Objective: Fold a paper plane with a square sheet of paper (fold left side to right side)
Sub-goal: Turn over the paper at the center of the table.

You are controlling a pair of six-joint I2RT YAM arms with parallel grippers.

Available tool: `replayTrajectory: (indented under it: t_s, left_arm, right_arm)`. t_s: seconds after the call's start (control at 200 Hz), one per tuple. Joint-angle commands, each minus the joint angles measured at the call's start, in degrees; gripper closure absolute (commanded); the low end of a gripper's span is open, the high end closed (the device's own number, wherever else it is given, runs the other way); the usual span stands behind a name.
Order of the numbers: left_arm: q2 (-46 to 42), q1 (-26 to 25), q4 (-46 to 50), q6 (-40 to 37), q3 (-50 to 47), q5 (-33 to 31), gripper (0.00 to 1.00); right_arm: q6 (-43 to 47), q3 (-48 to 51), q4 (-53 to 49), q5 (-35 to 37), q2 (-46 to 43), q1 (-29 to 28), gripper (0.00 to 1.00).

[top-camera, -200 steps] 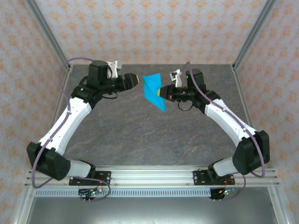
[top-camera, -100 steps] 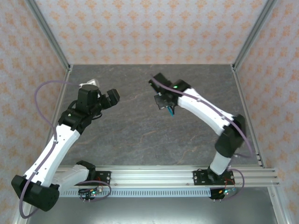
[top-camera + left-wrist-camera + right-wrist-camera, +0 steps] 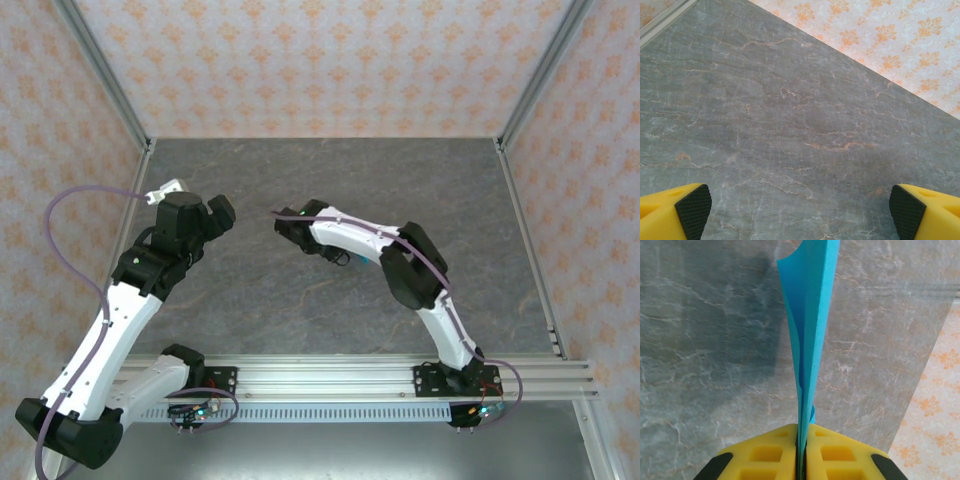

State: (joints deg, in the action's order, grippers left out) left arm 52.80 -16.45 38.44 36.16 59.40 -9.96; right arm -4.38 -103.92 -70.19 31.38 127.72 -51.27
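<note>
Seen from above, your left gripper (image 3: 218, 212) had swung back from where it was a second ago. Its wrist camera showed fingers (image 3: 692, 205) wide apart, empty. At the right wrist, your right gripper (image 3: 801, 442) alone clamped the folded paper (image 3: 810, 315), off the table (image 3: 700, 340).

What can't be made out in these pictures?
Paper, right wrist view: seen edge-on, top cut off by the frame edge, so its folds and outline are unreadable.
Paper, top view: mostly hidden under the right arm; a cyan sliver shows.
Left hand, left wrist view: fingers cut off by the bottom edge.
</note>
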Motion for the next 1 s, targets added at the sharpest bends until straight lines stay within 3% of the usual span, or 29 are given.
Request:
replayTrajectory:
  t_s: [0.0,0.315,0.48,0.801,0.996]
  left_arm:
    - [0.35,0.45,1.89,1.09,0.18,-2.55,0.05]
    - [3.62,0.47,1.87,1.88,0.82,-0.71,0.05]
    - [5.45,0.54,1.95,1.55,1.16,1.31,0.05]
    - [11.92,1.15,-2.04,2.73,0.44,11.57,0.05]
    - [13.77,1.13,-7.11,4.52,-2.49,17.01,0.05]
  right_arm:
    - [0.3,-2.67,-3.45,3.39,3.34,-1.74,0.86]
    - [-2.58,-1.49,-3.73,-5.3,4.73,-3.65,0.78]
    - [-2.1,0.81,0.13,-13.52,0.24,-3.69,0.6]
    - [-2.64,9.4,12.26,-28.9,-17.9,-2.08,0.3]
    - [-4.56,16.79,20.53,-34.11,-30.79,3.8,0.22]
